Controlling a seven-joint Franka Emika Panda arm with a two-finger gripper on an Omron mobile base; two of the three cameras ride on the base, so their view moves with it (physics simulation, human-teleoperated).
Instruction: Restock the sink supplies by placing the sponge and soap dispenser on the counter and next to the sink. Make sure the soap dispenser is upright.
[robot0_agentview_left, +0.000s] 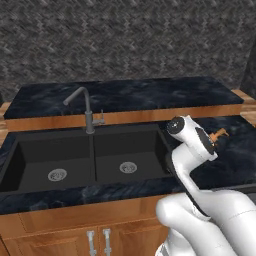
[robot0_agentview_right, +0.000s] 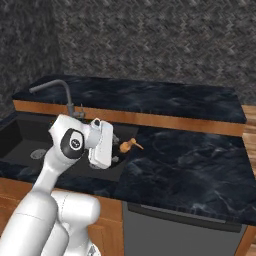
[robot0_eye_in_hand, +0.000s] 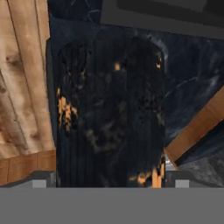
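Sink (robot0_agentview_left: 30, 150) at left; beside its right edge the soap dispenser (robot0_agentview_right: 129, 145) is straddled by the wide-set end effector (robot0_eye_in_hand: 111, 183), though whether it is clamped cannot be told. Both placements are judged unfinished. Dark marbled bench (robot0_agentview_right: 190, 160), wood-edged; grey patterned wall (robot0_agentview_left: 125, 40) behind.
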